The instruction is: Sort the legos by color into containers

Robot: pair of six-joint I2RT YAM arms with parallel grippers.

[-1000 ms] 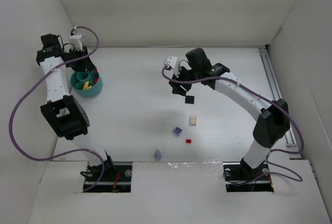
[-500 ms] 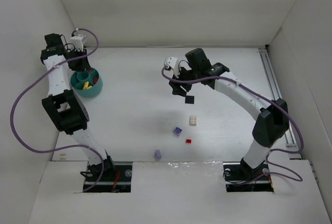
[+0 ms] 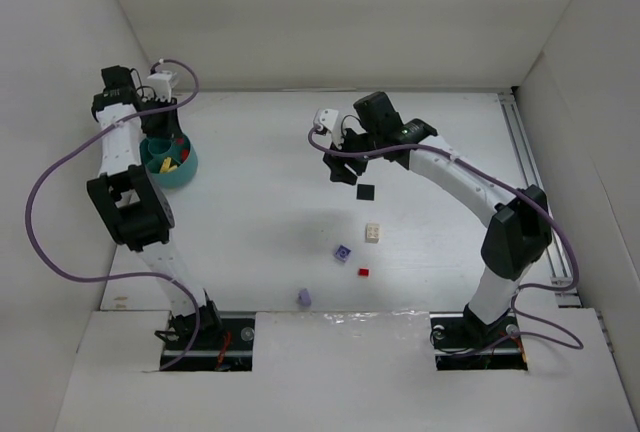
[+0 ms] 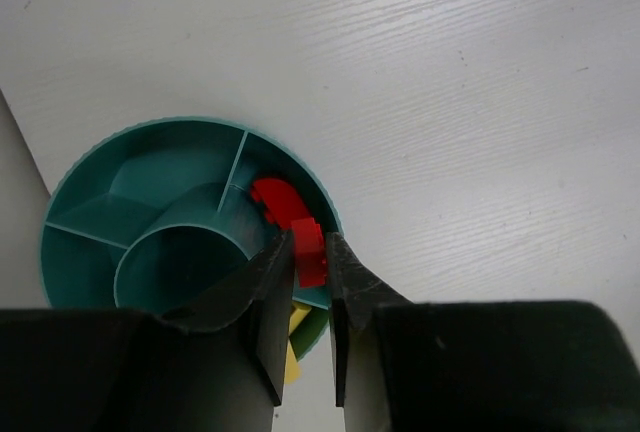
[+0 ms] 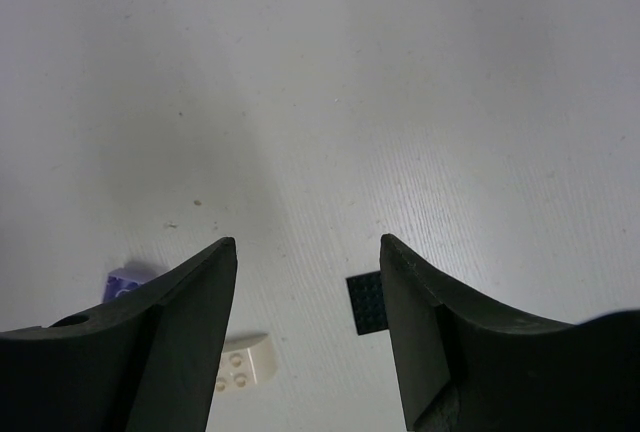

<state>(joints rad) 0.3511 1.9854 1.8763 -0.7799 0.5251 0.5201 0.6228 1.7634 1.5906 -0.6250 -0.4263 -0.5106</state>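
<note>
White table (image 3: 260,182): L gripper (image 4: 309,239) over bowl (image 4: 190,122), R gripper (image 5: 306,244) agape.

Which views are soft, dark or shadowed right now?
Top external: even diffuse light, no glare, only a faint shadow on the table beneath the right arm. Left wrist: left hand a dark, soft foreground; teal bowl sharp. Right wrist: right hand underexposed; black plate and table grain crisp.

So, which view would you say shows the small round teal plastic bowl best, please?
Left wrist: the teal bowl is close, partitions clear. Top external: small, partly behind the left arm. Right wrist: absent.
</note>
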